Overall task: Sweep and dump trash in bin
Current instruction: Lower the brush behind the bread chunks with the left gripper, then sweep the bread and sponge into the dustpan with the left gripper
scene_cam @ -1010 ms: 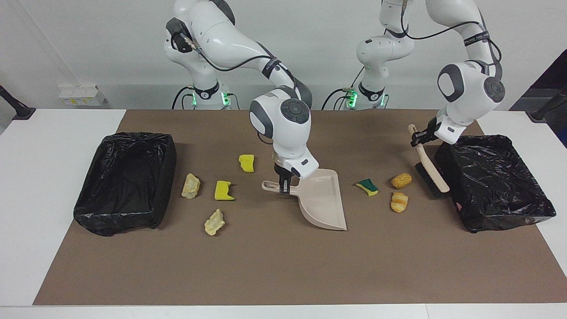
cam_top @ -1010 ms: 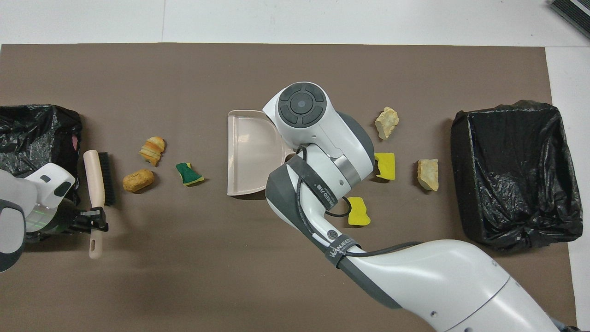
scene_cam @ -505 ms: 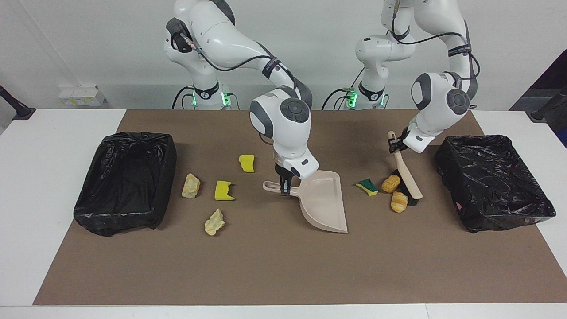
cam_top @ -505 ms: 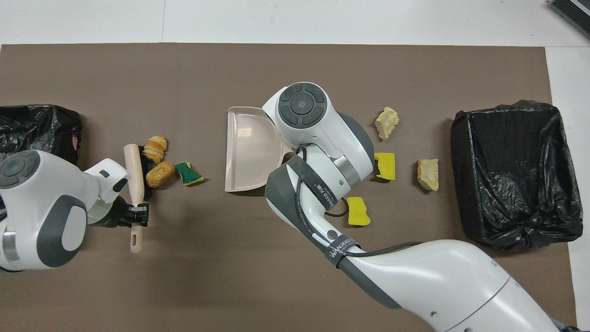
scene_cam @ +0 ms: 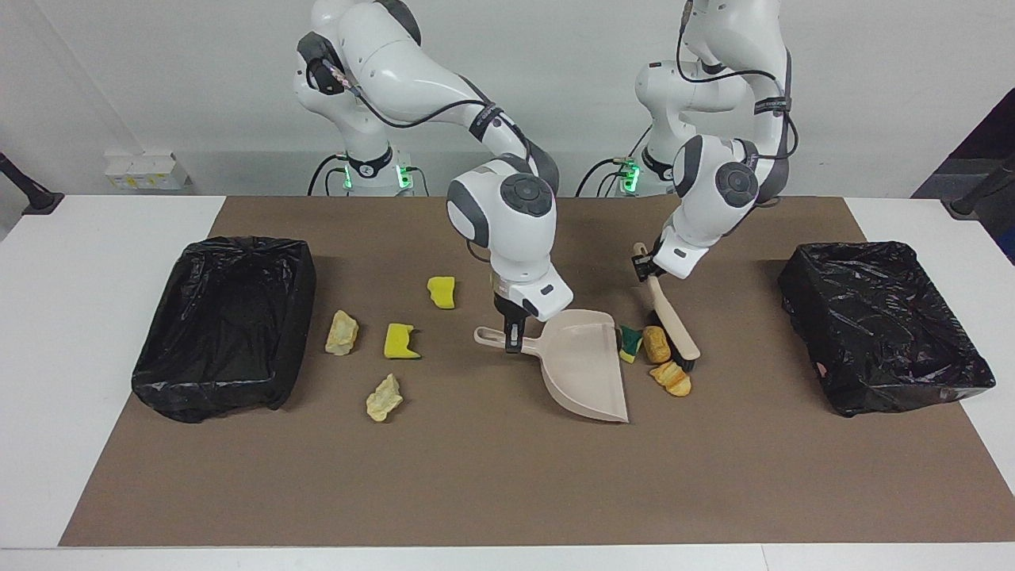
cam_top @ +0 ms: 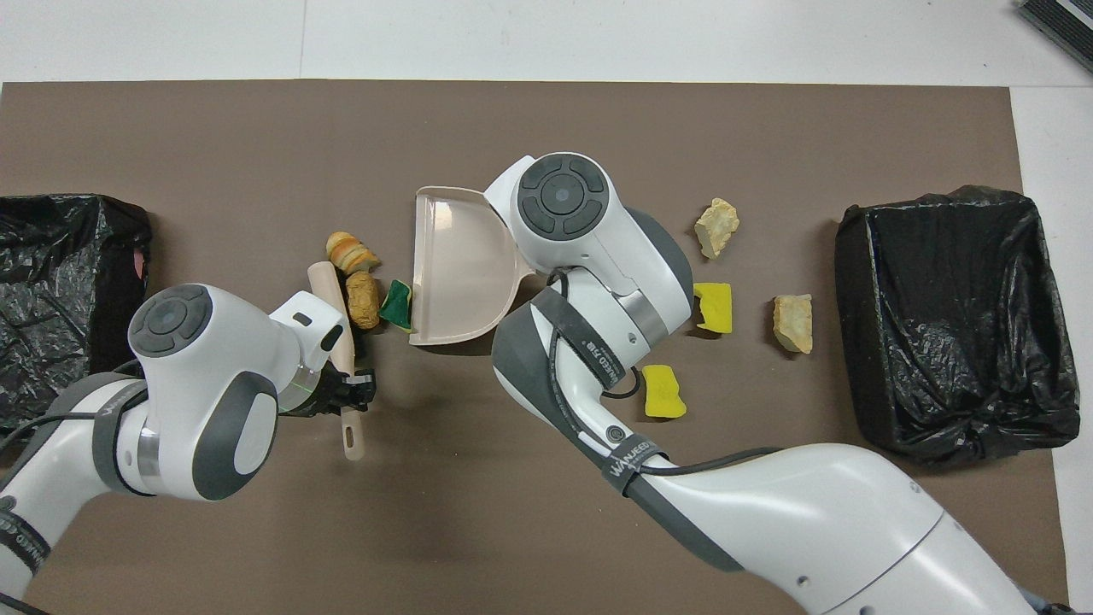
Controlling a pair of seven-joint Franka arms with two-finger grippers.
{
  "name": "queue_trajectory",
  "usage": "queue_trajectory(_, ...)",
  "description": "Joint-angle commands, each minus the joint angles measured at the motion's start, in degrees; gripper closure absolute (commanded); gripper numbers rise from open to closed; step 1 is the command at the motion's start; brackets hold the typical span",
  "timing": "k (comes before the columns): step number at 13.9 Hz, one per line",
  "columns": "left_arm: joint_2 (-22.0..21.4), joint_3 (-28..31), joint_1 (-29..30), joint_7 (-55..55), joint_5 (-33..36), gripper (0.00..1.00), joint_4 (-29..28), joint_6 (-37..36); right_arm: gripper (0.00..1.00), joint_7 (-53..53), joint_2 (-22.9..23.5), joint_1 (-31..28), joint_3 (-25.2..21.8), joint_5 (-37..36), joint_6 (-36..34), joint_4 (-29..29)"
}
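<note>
White flat-topped bench (scene_cam: pixel 55 333), seen end to end. Covered over most of its top by a plain brown rectangular mat (scene_cam: pixel 507 476), with bare white strips showing at both ends and along the edge farthest from the robots. Backed by a plain white wall (scene_cam: pixel 158 79). Low against that wall, toward the right arm's end of the bench, a small cluster of white boxy fittings (scene_cam: pixel 147 170). Just beside that end, a slanted black pole on a black foot (scene_cam: pixel 28 194); a similar dark slanted pole (scene_cam: pixel 979 190) at the left arm's end. In the overhead view, a dark ribbed object (cam_top: pixel 1059 21) cut off at one corner, kind unclear.
</note>
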Motion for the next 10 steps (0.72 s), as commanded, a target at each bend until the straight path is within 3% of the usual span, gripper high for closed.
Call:
queue_trajectory(1,2.7,0.6,-4.4,-0.8,-3.2,1.00,4.5,0.5,1.00,1.2,0.0,-0.4,0.3,1.0,1.4,-0.5)
queue_trajectory(6,3.1,0.7,-5.9,-0.9,-5.6,1.00,7.3,-1.8,1.00,1.1,0.0,-0.5,0.3,0.9,1.4,-0.5)
queue_trajectory(10,1.0,1.5,0.5,5.6,-4.3,1.00,15.2,-15.2,1.00,1.0,0.3,-0.7,0.3,1.0,1.4,-0.4)
